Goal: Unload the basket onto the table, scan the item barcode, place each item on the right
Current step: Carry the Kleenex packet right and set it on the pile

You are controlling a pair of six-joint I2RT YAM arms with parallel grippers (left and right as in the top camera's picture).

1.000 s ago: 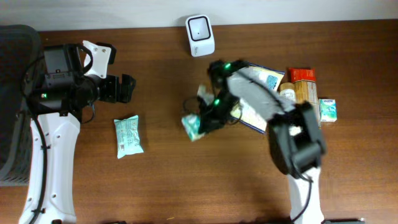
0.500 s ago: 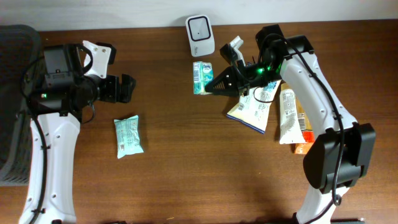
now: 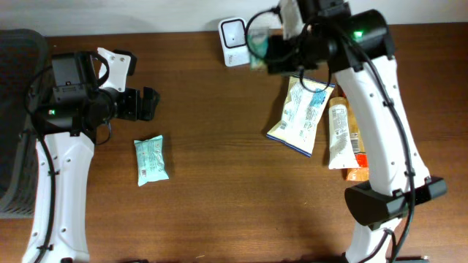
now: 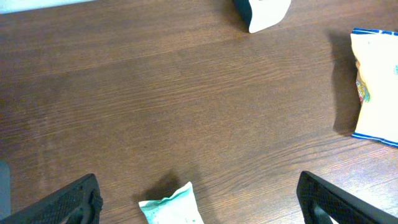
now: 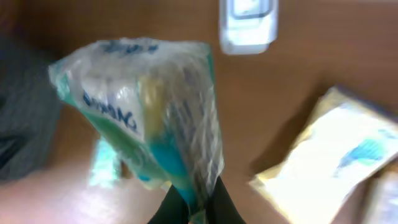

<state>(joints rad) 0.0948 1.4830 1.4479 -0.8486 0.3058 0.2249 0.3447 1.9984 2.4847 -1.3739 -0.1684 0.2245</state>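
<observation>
Brown wood table (image 3: 219, 212) fills every view. Nearest, a spare packet (image 3: 151, 158) lies just below the left gripper (image 3: 151, 104), whose fingers are spread wide and empty. Beyond a bag (image 3: 300, 117), the right gripper (image 5: 196, 206) pinches the packet (image 5: 149, 112) by one thin edge, aloft just beside the scanner (image 3: 234, 31). So slight a hold could let it slip or twist off-aim. No barcode can be made out, as blur smears the packet.

Mid table (image 3: 219, 190) is bare wood between the loose pack (image 3: 151, 158) and the bag (image 3: 298, 117), a wide lane. Scanner (image 3: 235, 42) at the back edge: left side open, right side blocked by the right hand (image 3: 272, 52) and its held pack (image 3: 256, 40) (hanging just beside it). Right strip is crowded: bag, tube (image 3: 341, 135), right arm (image 3: 387, 131) above them.
</observation>
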